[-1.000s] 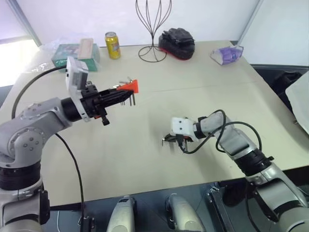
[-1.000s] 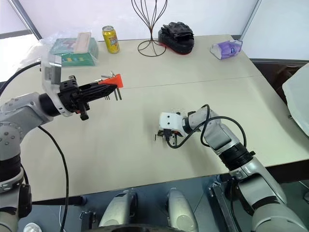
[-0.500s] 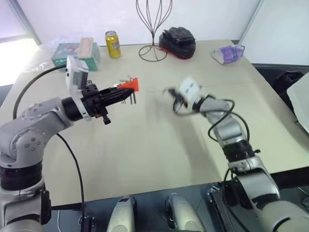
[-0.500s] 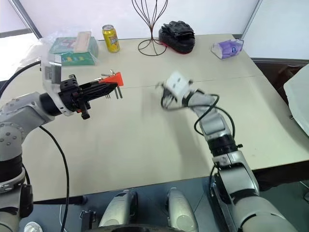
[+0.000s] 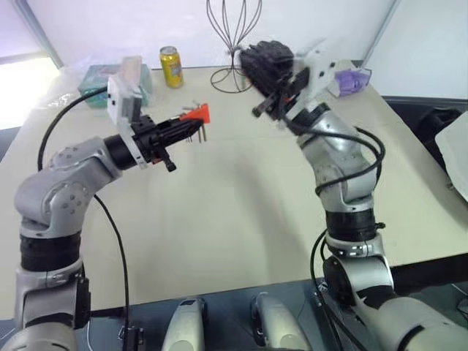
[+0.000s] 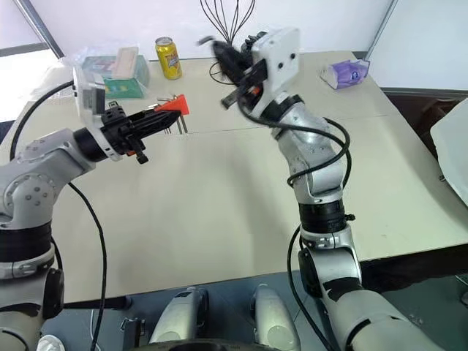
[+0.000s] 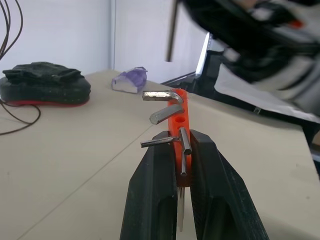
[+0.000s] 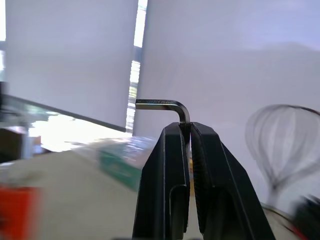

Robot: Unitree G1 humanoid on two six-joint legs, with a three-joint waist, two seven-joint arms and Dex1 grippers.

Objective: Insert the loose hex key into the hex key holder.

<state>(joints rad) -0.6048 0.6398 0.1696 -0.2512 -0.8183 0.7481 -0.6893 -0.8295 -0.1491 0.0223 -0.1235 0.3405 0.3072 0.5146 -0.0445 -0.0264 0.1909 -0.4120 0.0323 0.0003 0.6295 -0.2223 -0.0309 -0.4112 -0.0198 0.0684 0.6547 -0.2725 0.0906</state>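
Left hand [image 7: 181,150] is clamped on the orange hex key holder [image 7: 178,116], holding it in the air above the tabletop [image 5: 219,212]; its fingers [image 7: 152,190] pinch the lower part of the block, and several short grey keys stick out of it at different angles. Right hand [image 8: 189,131] is pinched tight on the loose hex key [image 8: 167,106]: long leg sits between the two black fingers [image 8: 162,185], and the short bent end pokes out past the tips, turned off to one side. In the head camera the right hand [image 5: 269,102] is raised high over the far half of the tabletop, off to the right of the holder [image 5: 194,114] and apart from it, no contact between key and holder. In the left wrist view the raised right hand is a blur above and beyond the holder, with a thin dark rod hanging down from it, probably the key. At the far edge of the tabletop: yellow can [image 5: 171,67], green box [image 5: 110,79], wire stand [image 5: 232,44], black glove-like bundle [image 7: 45,82], purple packet [image 5: 352,79].
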